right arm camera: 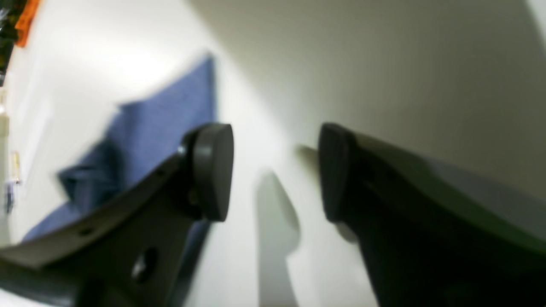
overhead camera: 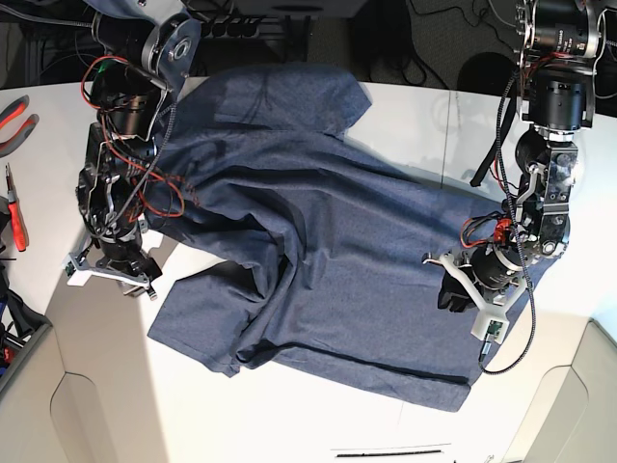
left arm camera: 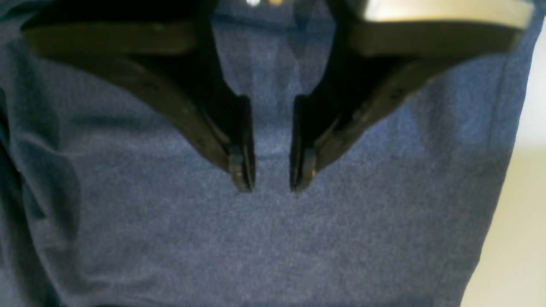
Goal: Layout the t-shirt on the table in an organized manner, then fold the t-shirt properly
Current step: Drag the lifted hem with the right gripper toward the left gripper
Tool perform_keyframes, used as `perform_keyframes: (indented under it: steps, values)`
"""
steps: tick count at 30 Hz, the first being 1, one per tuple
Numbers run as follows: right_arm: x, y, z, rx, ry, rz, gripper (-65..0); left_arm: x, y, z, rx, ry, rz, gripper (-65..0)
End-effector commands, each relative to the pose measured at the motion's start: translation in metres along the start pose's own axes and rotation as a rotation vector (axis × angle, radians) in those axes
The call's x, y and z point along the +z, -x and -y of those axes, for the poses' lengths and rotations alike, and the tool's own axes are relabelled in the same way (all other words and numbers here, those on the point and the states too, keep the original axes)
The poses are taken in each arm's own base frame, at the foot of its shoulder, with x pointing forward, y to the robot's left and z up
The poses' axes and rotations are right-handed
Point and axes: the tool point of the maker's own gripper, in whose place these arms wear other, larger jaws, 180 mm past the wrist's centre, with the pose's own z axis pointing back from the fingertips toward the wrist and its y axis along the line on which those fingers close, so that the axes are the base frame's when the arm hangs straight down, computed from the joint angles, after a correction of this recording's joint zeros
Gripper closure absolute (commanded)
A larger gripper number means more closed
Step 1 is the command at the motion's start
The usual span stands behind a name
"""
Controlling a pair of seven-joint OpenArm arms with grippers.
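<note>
A: Start at the left of the base view. What is the right gripper (overhead camera: 114, 272) doing?

B: It hangs over the left side of the counter (overhead camera: 540, 135), just beside the t-shirt's (overhead camera: 318, 241) left margin. In the right wrist view its fingers (right arm camera: 212, 170) stand wide apart with nothing between them, only bare white counter (right arm camera: 384, 64) showing in the gap. The blue cloth (right arm camera: 162, 128) lies off to the side of one pad, not between the two.

A: And the shirt itself?

B: The t-shirt sprawls across the middle of the counter, rumpled, with heavy folds bunched toward its left half and one part reaching up to the counter's far edge. Its lower hem runs slanted toward the near right corner. No lettering shows on the side facing up.

A: Then the right side of the base view?

B: The left gripper (overhead camera: 461, 292) sits at the shirt's right edge, low over the cloth. In the left wrist view the fingers (left arm camera: 242, 170) point down at the fabric (left arm camera: 273, 238) with a narrow gap between the tips (left arm camera: 272, 181). Blue cloth fills the view behind and between them, and a strip of pale counter (left arm camera: 512, 238) shows past the shirt's edge.

A: Is it pinching the cloth?

B: No. The tips are partly apart and no fold is visibly caught between them, though I cannot tell whether they touch the fabric.
</note>
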Motion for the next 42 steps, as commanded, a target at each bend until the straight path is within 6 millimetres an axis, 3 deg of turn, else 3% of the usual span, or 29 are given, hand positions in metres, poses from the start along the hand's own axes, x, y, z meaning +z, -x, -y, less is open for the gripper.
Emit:
perform_keyframes:
  steps: [1, 6, 15, 22, 26, 32, 35, 42]
  values:
    - [-0.006, -0.011, -0.012, -0.002, -0.015, 0.014, -32.1, 0.001, -0.024, -0.005, -0.007, -0.007, 0.066, -18.0]
    - [-0.018, 0.011, -0.021, -0.022, -0.022, -0.043, -32.1, -0.001, -0.024, -0.001, 0.0, 0.0, 0.067, -18.0]
    - [-0.025, 0.011, -0.062, -0.039, -0.082, -0.053, -32.0, -0.001, -0.024, 0.002, 0.003, 0.004, 0.067, -18.0]
    - [-0.024, 0.022, -0.074, -0.016, -0.109, -0.07, -14.9, -0.001, -0.024, 0.001, 0.003, 0.004, 0.067, -18.0]
    - [-0.022, 0.025, -0.092, 0.071, -0.197, -0.077, 0.0, -0.001, -0.024, 0.001, 0.003, 0.004, 0.067, -18.0]
    - [-0.014, 0.025, -0.136, 0.13, -0.377, -0.071, 0.0, -0.001, -0.024, 0.001, 0.003, 0.004, 0.067, -18.0]
    - [-0.007, 0.022, -0.174, 0.182, -0.491, -0.066, 0.0, -0.001, -0.023, 0.002, 0.003, 0.004, 0.064, -18.0]
    - [0.012, 0.043, -0.255, 0.54, -0.668, -0.092, 0.0, -0.001, -0.023, 0.001, 0.004, 0.004, 0.063, -18.0]
